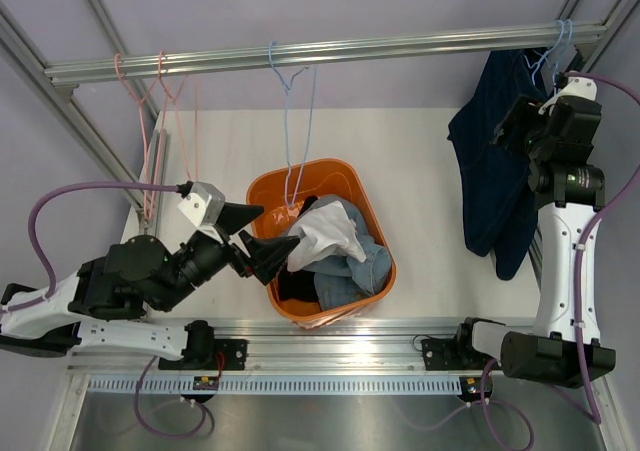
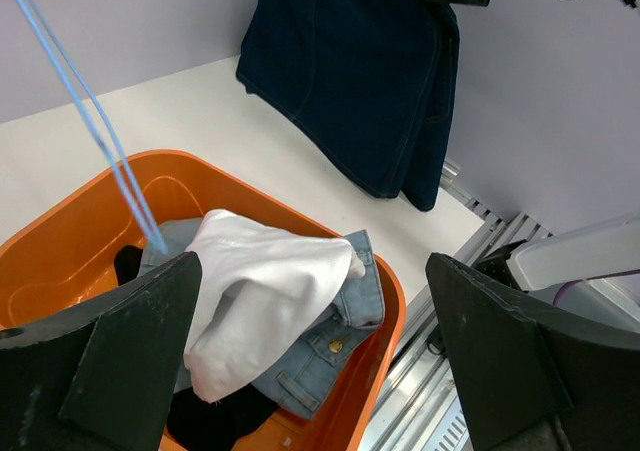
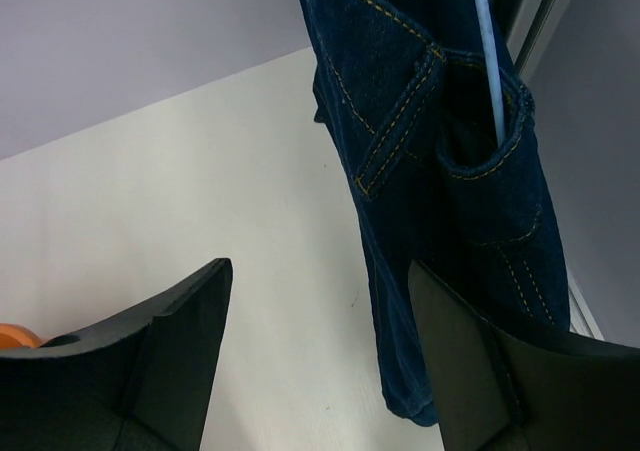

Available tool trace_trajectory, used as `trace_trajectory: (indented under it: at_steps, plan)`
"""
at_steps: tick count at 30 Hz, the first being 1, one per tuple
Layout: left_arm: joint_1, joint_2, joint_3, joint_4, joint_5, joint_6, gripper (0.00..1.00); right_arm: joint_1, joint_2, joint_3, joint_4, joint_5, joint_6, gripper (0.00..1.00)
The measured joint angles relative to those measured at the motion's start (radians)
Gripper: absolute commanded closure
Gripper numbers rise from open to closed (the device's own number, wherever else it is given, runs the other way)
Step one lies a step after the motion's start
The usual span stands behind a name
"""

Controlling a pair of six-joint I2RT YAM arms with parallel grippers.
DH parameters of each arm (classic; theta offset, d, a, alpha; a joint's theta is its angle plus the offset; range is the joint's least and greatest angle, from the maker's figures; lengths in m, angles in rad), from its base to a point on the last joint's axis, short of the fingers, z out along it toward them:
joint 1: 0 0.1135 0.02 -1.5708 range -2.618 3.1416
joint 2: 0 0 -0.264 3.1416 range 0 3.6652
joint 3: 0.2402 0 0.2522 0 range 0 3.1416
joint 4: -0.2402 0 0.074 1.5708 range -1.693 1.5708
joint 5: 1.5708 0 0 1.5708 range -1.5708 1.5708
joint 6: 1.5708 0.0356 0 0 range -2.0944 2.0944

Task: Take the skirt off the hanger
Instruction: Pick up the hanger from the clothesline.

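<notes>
The light-blue denim skirt (image 1: 362,263) lies crumpled in an orange basket (image 1: 262,189), partly under white cloth (image 1: 322,233). In the left wrist view the skirt (image 2: 325,346) shows a brass button and a waistband. No hanger is on it. Thin pink wire hangers (image 1: 150,186) hang bare from the rail at the left. My left gripper (image 1: 268,233) is open and empty over the basket's left rim, with the skirt between its fingers in the wrist view (image 2: 310,356). My right gripper (image 1: 515,126) is open and empty beside dark navy jeans (image 3: 450,171).
A light-blue wire hanger (image 1: 290,141) hangs from the metal rail (image 1: 330,49) high above the basket. The navy jeans (image 1: 495,186) hang on light-blue hangers (image 3: 488,51) at the far right. A black garment (image 2: 215,416) lies at the basket's bottom.
</notes>
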Motion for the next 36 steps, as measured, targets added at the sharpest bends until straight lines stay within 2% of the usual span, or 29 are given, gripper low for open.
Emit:
trace_trajectory:
  at_steps: [15, 19, 21, 22, 23, 24, 25, 26, 31, 36]
  plan:
    - [0.000, -0.021, -0.051, 0.039, 0.018, 0.055, 0.01, 0.000, 0.056, -0.020, 0.031, 0.120, -0.061, 0.23]
    - [0.000, -0.020, -0.053, 0.040, 0.020, 0.063, 0.01, 0.000, 0.093, -0.058, 0.089, 0.122, -0.078, 0.29]
    - [0.000, -0.020, -0.053, 0.047, 0.020, 0.070, 0.01, 0.000, 0.123, -0.069, 0.118, 0.116, -0.087, 0.43]
    - [0.000, -0.019, -0.053, 0.050, 0.021, 0.072, 0.01, 0.000, 0.143, -0.069, 0.131, 0.112, -0.092, 0.53]
    - [0.000, -0.019, -0.053, 0.054, 0.021, 0.074, 0.01, 0.000, 0.165, -0.068, 0.143, 0.106, -0.098, 0.67]
    - [0.000, -0.018, -0.053, 0.056, 0.021, 0.077, 0.01, 0.000, 0.187, -0.063, 0.148, 0.102, -0.104, 0.87]
    - [0.000, -0.017, -0.053, 0.057, 0.021, 0.078, 0.01, 0.000, 0.210, -0.052, 0.148, 0.098, -0.109, 0.96]
    - [0.000, -0.016, -0.053, 0.057, 0.021, 0.079, 0.01, 0.000, 0.229, -0.040, 0.149, 0.094, -0.110, 1.00]
    - [0.000, -0.005, -0.053, 0.057, 0.021, 0.080, 0.01, 0.016, 0.240, -0.008, 0.146, 0.072, -0.115, 1.00]
    - [0.000, 0.013, -0.052, 0.055, 0.021, 0.074, 0.01, 0.020, 0.211, 0.057, 0.042, -0.003, -0.116, 1.00]
